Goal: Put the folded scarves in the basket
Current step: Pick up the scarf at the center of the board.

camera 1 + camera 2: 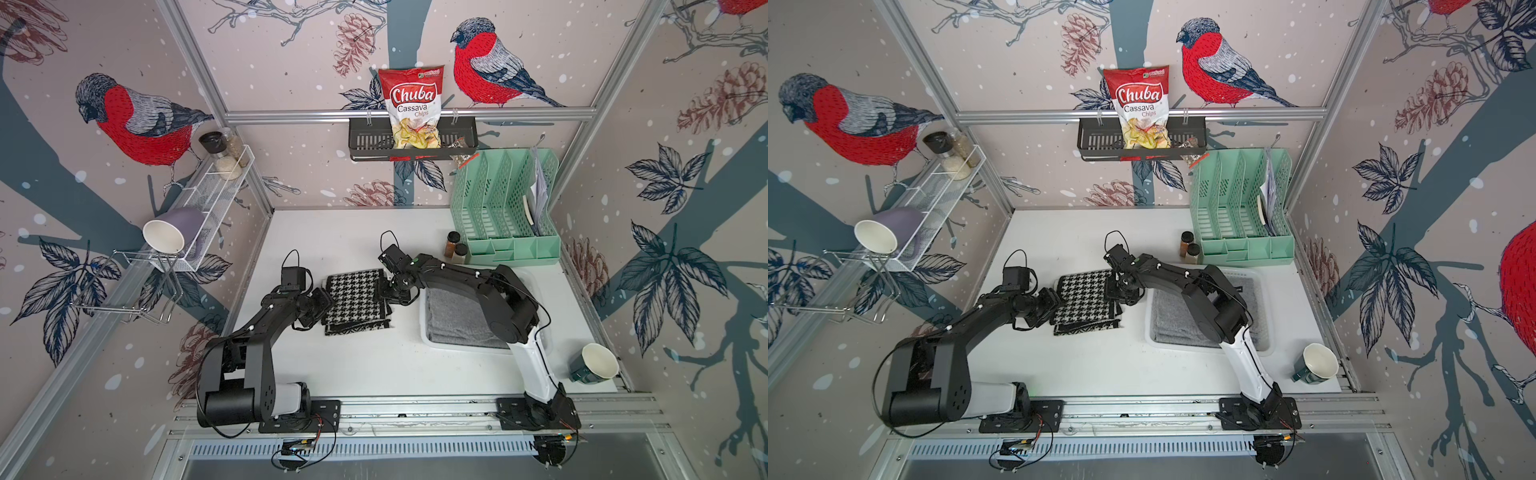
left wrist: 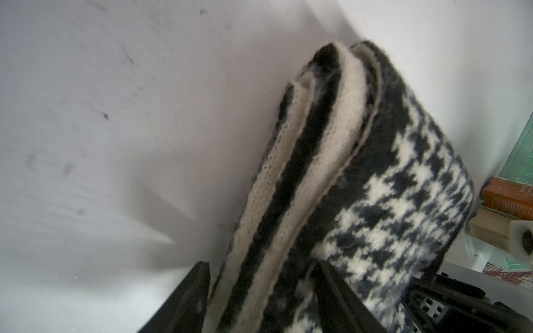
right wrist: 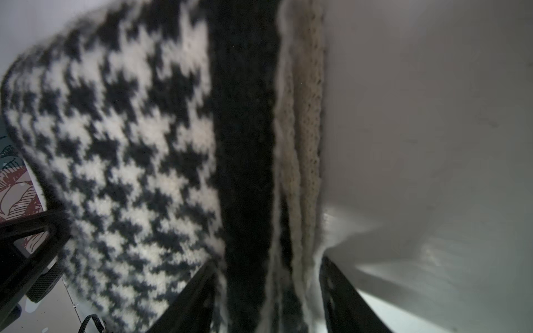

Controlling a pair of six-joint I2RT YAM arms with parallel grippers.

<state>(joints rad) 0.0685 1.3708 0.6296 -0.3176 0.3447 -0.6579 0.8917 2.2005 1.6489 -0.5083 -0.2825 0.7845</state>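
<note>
The folded scarf (image 1: 357, 299) (image 1: 1086, 301), black-and-white houndstooth, lies on the white table in both top views. My left gripper (image 1: 322, 305) (image 1: 1054, 307) is at its left edge. In the left wrist view its two black fingers (image 2: 261, 263) close on the scarf's stacked layers (image 2: 346, 173). My right gripper (image 1: 388, 293) (image 1: 1115, 291) is at the opposite edge, and its fingers (image 3: 268, 261) straddle the scarf's folds (image 3: 144, 129). The basket (image 1: 465, 348) (image 1: 1147, 324) sits just right of the scarf with a grey cloth (image 1: 457, 320) in it. The right arm partly covers it.
A mint-green file organiser (image 1: 505, 208) stands at the back right, with two spice jars (image 1: 455, 247) in front of it. A green mug (image 1: 596, 363) lies near the front right edge. A black wall shelf (image 1: 365, 143) holds a chips bag. A white wire shelf (image 1: 216, 195) hangs on the left wall.
</note>
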